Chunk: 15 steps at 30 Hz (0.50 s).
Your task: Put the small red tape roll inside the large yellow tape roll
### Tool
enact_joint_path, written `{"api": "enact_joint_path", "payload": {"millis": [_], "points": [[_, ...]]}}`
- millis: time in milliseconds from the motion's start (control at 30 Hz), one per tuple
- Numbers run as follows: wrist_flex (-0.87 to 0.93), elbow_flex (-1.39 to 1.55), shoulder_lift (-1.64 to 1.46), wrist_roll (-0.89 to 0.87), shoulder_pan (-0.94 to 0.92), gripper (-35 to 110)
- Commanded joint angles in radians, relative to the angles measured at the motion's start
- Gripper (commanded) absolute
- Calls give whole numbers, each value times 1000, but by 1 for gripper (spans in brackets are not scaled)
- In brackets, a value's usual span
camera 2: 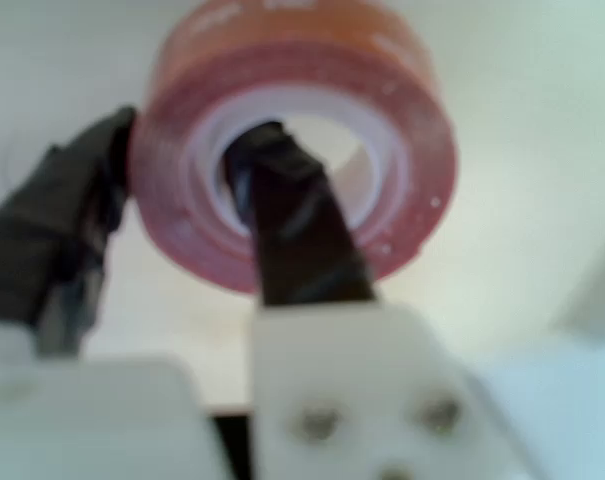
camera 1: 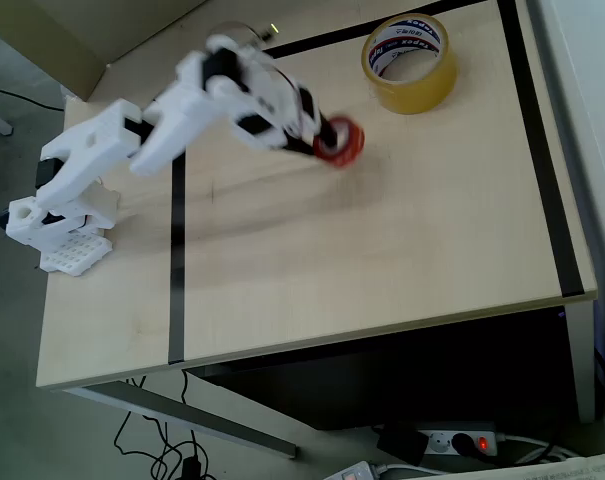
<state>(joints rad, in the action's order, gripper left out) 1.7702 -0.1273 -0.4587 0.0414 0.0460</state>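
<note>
**Red roll pinched by its wall, yellow roll waiting at the far corner**

In the wrist view, one black finger (camera 2: 292, 225) passes through the hole of the small red tape roll (camera 2: 297, 150) while the other black finger sits against the roll's outer face on the left, so the gripper (camera 2: 172, 215) is clamped on the ring's wall. The roll is a translucent red ring, paler orange along its upper band, with a white inner core; the picture is soft, so finer marks cannot be made out. The fingers grow out of white plastic mounts with small screws at the bottom of that view.

In the overhead view the gripper (camera 1: 327, 140) holds the red roll (camera 1: 342, 141) over the pale wooden table (camera 1: 382, 250); whether it touches the surface cannot be told. The white arm (camera 1: 172, 125) reaches to it from its base at the left edge. The large yellow tape roll (camera 1: 410, 62) lies flat, hole upward, near the top right of the table, up and to the right of the red roll and apart from it. It is amber and translucent, with a white core printed in blue and red. Black tape lines (camera 1: 176, 290) frame the tabletop.
</note>
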Motion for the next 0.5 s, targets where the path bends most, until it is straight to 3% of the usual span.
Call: {"api": "enact_joint_path", "payload": {"millis": [0,167,467], "points": [[-54,-110,-322,25,21,0],[-209,-101,-420,25,60,0],[-483,-49,-333,25,146,0]]}}
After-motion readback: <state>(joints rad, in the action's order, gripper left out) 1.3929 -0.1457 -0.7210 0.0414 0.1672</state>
